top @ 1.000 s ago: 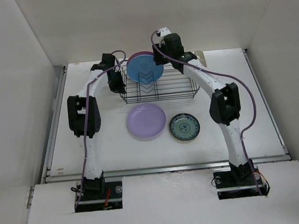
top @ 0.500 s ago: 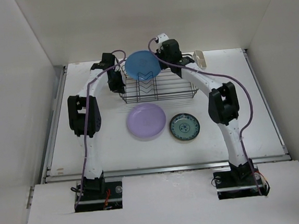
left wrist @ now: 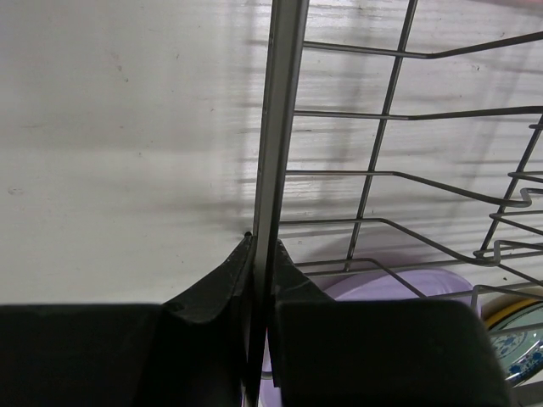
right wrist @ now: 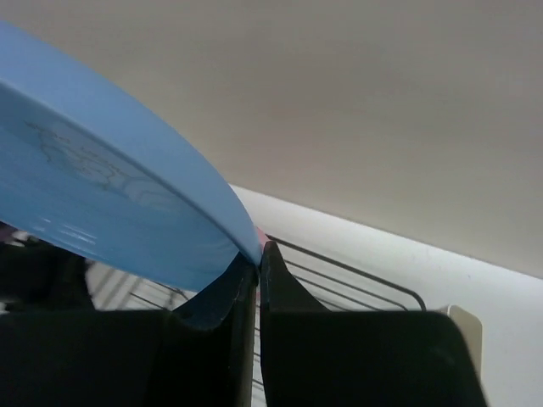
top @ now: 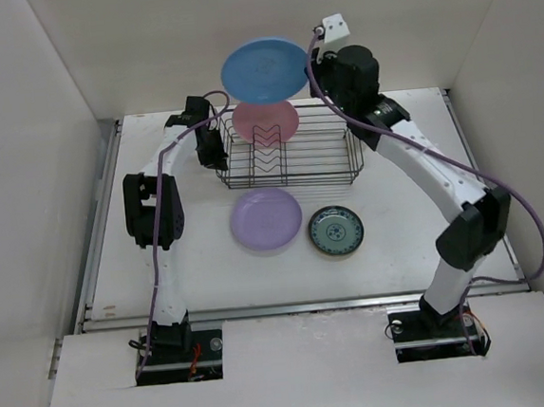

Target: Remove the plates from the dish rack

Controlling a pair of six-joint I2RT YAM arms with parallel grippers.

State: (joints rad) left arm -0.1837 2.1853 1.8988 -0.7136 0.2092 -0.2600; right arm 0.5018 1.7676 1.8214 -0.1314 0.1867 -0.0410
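Plain rnd blue plate now higher.

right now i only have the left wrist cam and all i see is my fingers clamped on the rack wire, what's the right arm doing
Observer: The right gripper is shut on the rim of the blue plate, holding it up above the far side of the dish rack.
Operator: ok, anything left in the rack
Observer: One pink plate stands on edge at its far left end.
Operator: where's the stuff that's already out
Observer: A lavender plate and a teal plate lie flat side by side on the table in front of the rack, lavender to the left.
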